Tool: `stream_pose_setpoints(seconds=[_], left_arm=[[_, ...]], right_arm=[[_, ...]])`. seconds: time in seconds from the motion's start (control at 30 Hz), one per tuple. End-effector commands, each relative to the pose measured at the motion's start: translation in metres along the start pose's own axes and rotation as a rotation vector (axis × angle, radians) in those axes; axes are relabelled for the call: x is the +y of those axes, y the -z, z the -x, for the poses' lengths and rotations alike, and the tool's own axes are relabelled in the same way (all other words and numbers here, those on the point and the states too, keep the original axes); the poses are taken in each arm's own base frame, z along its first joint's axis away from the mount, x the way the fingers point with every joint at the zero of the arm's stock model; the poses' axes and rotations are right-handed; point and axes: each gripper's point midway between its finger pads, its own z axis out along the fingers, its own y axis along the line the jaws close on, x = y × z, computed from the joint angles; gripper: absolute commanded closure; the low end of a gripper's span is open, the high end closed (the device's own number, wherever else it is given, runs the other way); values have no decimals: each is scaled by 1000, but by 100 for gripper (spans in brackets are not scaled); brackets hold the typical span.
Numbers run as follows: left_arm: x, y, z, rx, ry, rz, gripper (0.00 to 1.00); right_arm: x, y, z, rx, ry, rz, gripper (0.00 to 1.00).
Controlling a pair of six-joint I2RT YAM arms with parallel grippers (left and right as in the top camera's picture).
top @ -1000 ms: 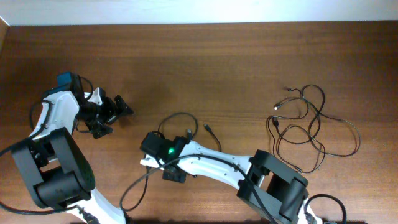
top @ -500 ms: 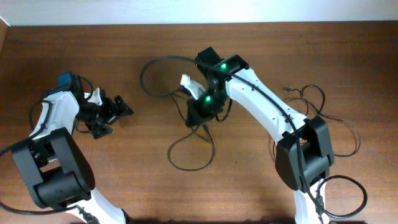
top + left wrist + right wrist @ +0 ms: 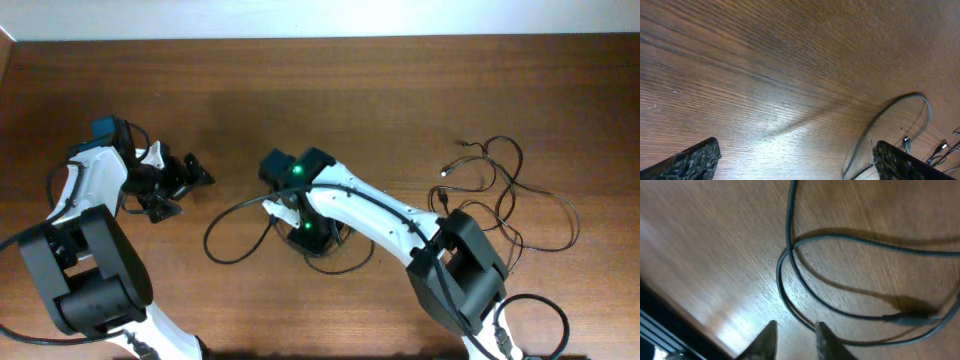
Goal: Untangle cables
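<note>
The wooden table (image 3: 400,90) shows the job partly done, as I judge it. Most of the cables (image 3: 500,205) lie in an overlapping tangle near the right edge. They are well apart from one loose cable (image 3: 235,225), spread in open loops at the centre, which looks freed but crosses itself in the right wrist view. The right gripper (image 3: 794,336) hovers just over that cable, its fingers slightly parted with only bare wood between them, gripping nothing. The left gripper (image 3: 797,162) stands wide and empty at the left. The cords in the tangle cannot be counted. The right arm covers part of the loose cable, and several plugs show, two of them clearly.
</note>
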Motion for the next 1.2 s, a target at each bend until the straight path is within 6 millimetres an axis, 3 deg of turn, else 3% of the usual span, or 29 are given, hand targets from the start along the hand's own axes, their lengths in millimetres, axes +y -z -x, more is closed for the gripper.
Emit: stream_pose_setpoints(seconds=[0.0,0.13,0.23,0.3,0.4,0.47,0.5,0.53,0.6,0.7,0.77,0.8,0.83,0.97,1.07,1.17], left_arm=[[-5,8,5,-30,-17,-5,1],[-5,8,5,-30,-17,-5,1],[-5,8,5,-30,-17,-5,1],[-5,8,5,-30,-17,-5,1],[-5,8,5,-30,-17,-5,1],[-5,8,5,-30,-17,-5,1],[-5,8,5,-30,-17,-5,1],[-5,8,5,-30,-17,-5,1],[-5,8,5,-30,-17,-5,1],[-5,8,5,-30,-17,-5,1],[-5,8,5,-30,-17,-5,1],[-5,8,5,-30,-17,-5,1],[-5,8,5,-30,-17,-5,1],[-5,8,5,-30,-17,-5,1],[-5,8,5,-29,-17,-5,1],[-5,8,5,-29,-17,-5,1]], right_arm=[[-4,-16,-10,35,-2,-13,52],[-6,-39,-15,41,-28,-13,37],[-7,-53,-12,16,29,-19,12],[-3,-58,-10,8,82,-24,5],[2,-60,-8,18,130,-100,5],[8,-61,-6,26,171,-155,11],[12,-61,-5,25,187,-169,18],[17,-62,-2,17,193,-171,33],[22,-64,2,-3,185,-171,83],[19,-69,2,-10,161,-171,86],[18,-70,1,-8,159,-171,79],[17,-70,1,-12,153,-172,82],[13,-69,3,-23,118,-178,96],[-21,-64,4,-58,-141,-172,96],[0,-58,17,-124,-207,152,96],[18,-24,40,-265,-247,548,96]])
